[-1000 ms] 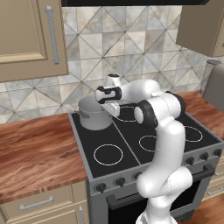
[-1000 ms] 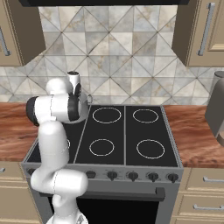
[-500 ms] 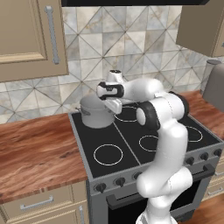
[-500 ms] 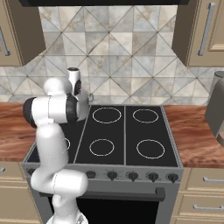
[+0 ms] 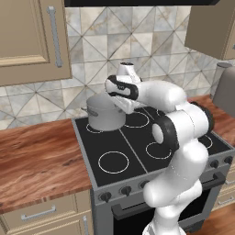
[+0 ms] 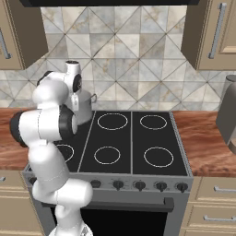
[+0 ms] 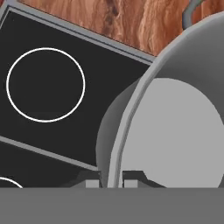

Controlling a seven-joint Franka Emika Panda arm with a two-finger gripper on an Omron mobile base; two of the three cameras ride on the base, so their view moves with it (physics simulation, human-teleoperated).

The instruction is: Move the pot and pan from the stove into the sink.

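Observation:
The grey pot hangs from my gripper just above the back left of the stove, with one loop handle toward the wall. My gripper reaches down over its right rim. In the hand view the pot's thin wall runs up between my two fingertips, and the gripper is shut on that rim. From the right base view the pot peeks out behind my arm, held above the stove. The pan and the sink are out of view.
A tall grey canister stands on the wood counter right of the stove. More wood counter lies to the left. Wall cabinets hang above both sides, and a tiled wall runs close behind the pot.
The jaws have closed on the pot's rim. The pot and my hand have shifted slightly to the right in the left base view.

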